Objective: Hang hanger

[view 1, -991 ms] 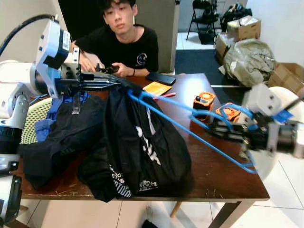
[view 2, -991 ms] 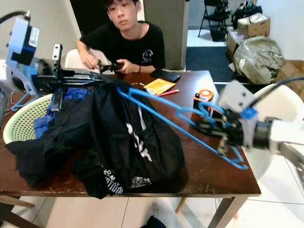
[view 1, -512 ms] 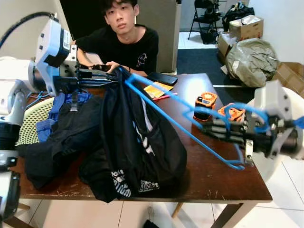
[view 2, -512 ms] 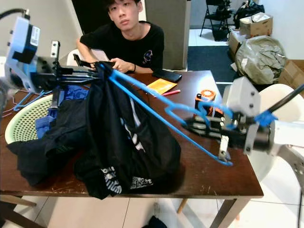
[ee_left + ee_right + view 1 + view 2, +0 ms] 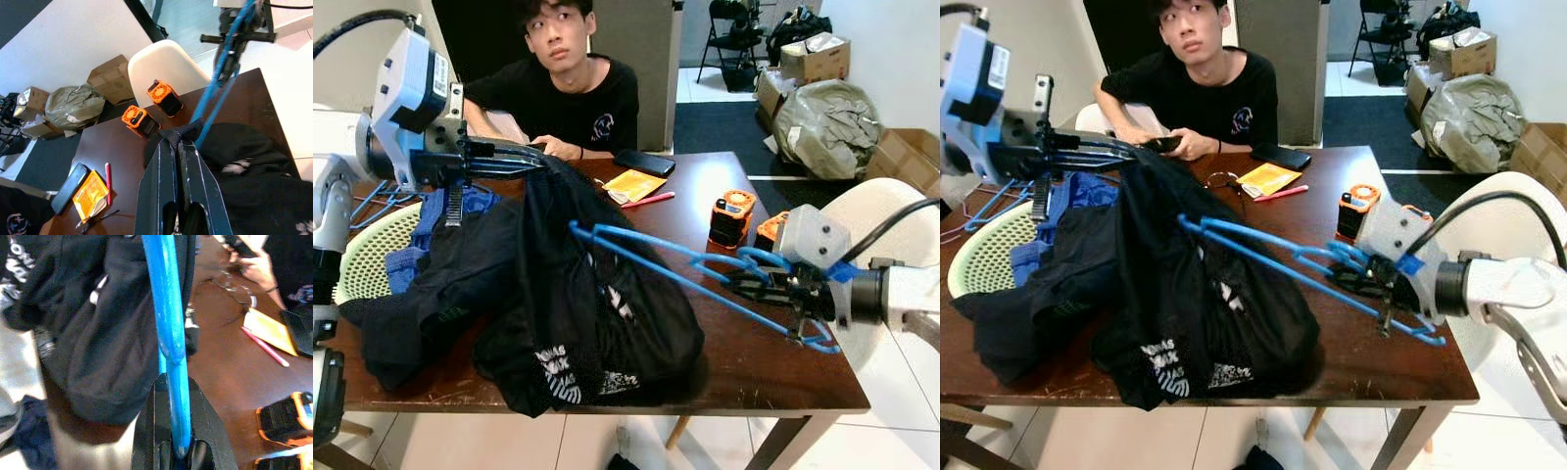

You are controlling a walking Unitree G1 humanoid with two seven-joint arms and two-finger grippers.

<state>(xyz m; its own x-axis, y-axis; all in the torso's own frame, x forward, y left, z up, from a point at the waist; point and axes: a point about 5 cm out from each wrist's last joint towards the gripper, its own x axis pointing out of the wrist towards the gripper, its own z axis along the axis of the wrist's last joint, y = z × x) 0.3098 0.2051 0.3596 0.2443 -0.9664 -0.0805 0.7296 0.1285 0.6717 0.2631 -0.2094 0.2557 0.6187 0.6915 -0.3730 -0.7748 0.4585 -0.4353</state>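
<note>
A blue hanger slants across the brown table, its far end against a black garment. My right gripper is shut on the hanger's hook end above the table's right side; the right wrist view has the blue bar running out from between the fingers. My left gripper is shut on the garment's top edge and holds it up over the table's left half. In the left wrist view, black cloth bunches at that gripper's tips.
A person sits behind the table, hands on it. A green basket with blue clothes stands at the left, beside more dark clothing. Orange devices, a phone and a yellow pad lie nearby. A white chair stands right.
The hanger's far end has dropped from beside my left gripper down to the garment's middle. My right gripper has come lower with it. The left gripper still holds the garment up.
</note>
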